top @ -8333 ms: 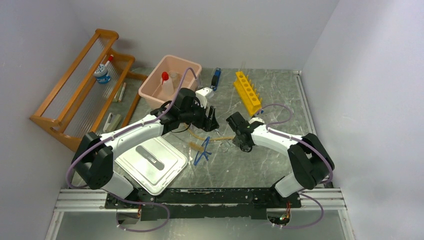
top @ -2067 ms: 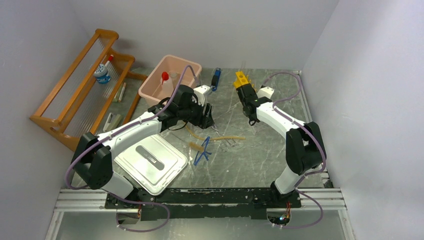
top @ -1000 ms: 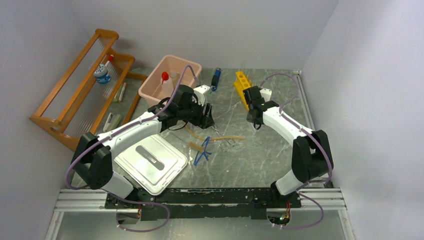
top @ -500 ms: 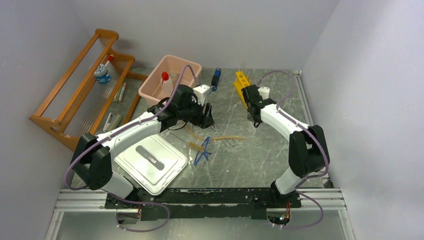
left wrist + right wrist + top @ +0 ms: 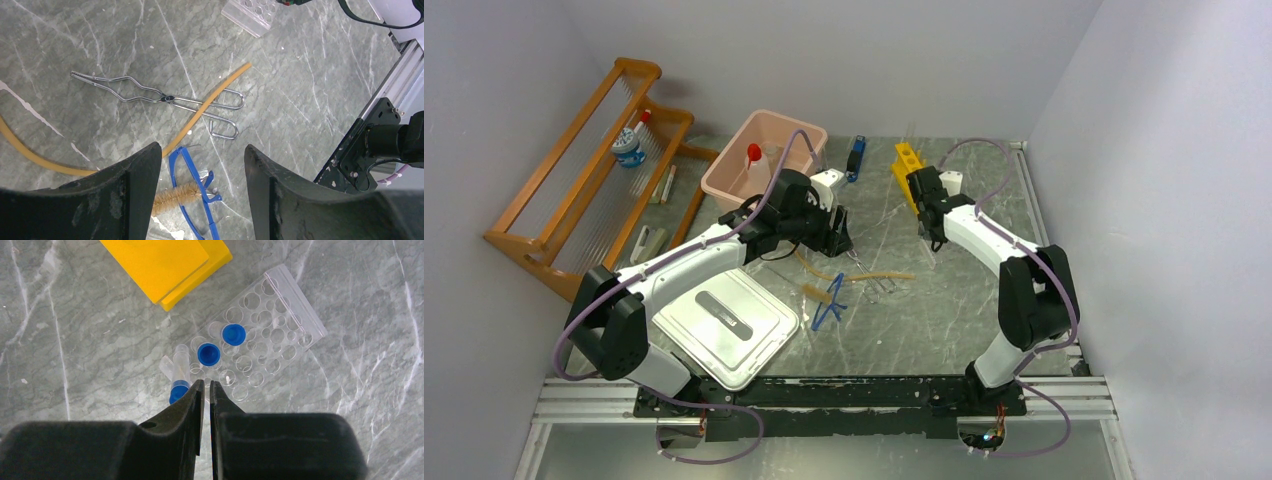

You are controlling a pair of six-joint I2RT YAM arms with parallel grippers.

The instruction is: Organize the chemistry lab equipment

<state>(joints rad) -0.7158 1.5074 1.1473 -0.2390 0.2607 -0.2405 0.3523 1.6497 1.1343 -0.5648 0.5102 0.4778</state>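
The right gripper (image 5: 206, 385) has its fingers pressed nearly together, with nothing seen between them. One blue-capped tube (image 5: 179, 375) lies just beside the tips at ten o'clock. Two upright tubes (image 5: 208, 354) stand in the clear tray (image 5: 287, 322) at one o'clock. The left gripper (image 5: 200, 150) is spread wide, and at twelve o'clock from it the hose (image 5: 212, 97) crosses the metal tongs (image 5: 130, 90).

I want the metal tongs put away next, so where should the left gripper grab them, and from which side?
Grip the tongs on the two thin arms between the pivot and the tips, coming straight down with the jaws across them. They lie flat, so only the top is open to approach, and the hose crosses the loop handles, so that end is cluttered.
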